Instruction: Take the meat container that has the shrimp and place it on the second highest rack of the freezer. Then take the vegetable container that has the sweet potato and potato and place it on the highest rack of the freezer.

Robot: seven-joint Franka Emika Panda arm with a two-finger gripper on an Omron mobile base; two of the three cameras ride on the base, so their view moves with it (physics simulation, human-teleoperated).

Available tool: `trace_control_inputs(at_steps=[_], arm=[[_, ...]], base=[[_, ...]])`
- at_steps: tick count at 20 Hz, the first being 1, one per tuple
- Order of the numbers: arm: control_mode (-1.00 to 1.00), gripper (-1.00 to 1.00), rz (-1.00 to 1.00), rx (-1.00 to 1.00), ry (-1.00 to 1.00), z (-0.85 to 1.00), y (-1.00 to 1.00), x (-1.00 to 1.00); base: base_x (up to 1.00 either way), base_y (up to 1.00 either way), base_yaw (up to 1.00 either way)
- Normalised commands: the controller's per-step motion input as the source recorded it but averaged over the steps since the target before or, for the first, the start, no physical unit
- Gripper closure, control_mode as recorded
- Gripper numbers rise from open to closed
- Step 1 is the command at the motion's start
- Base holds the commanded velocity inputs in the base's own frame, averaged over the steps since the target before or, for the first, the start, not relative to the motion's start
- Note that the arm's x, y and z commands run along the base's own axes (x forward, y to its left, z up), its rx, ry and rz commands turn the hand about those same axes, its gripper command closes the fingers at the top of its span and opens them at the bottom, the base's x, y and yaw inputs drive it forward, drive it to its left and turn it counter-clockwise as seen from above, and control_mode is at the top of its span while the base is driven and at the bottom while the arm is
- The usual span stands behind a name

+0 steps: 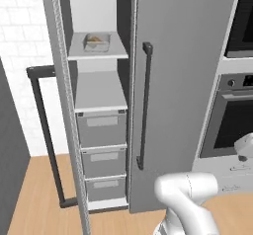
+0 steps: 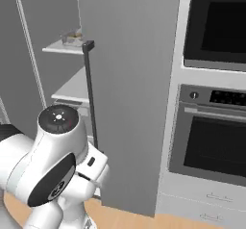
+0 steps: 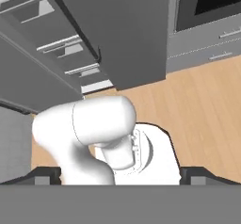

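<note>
The freezer point(image 1: 101, 125) stands open, a narrow compartment with pale shelves above three drawers. On its upper shelf, the second highest rack point(image 1: 99, 54), sits a small shallow grey tray point(image 1: 96, 42) holding yellowish and orange-brown lumps; it looks like the meat container point(image 2: 72, 36) with the shrimp. The shelf below it point(image 1: 100, 93) is bare. My gripper point(image 3: 122, 175) is open, its dark fingertips point(image 3: 47, 175) far apart and nothing between them. It hangs well back from the freezer, pointing down at the wooden floor.
The freezer's open door point(image 1: 62, 105) swings out to the left with its dark bar handle point(image 1: 47, 135). A closed steel door with a long handle point(image 1: 145, 105) stands right of the compartment. Black-glass wall ovens point(image 2: 216, 141) fill the right side.
</note>
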Motion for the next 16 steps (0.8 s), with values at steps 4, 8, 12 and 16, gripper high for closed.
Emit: trace_control_inputs(at_steps=[4, 8, 12, 16], arm=[[1.00, -1.00, 0.00, 0.00, 0.00, 0.00, 0.00, 0.00], [1.00, -1.00, 0.00, 0.00, 0.00, 0.00, 0.00, 0.00], [1.00, -1.00, 0.00, 0.00, 0.00, 0.00, 0.00, 0.00], [1.00, -1.00, 0.00, 0.00, 0.00, 0.00, 0.00, 0.00]], base=[[-0.42, -0.06, -0.75], [-0.05, -0.01, -0.80], [0.00, 0.00, -0.81], [0.00, -0.07, -0.74]])
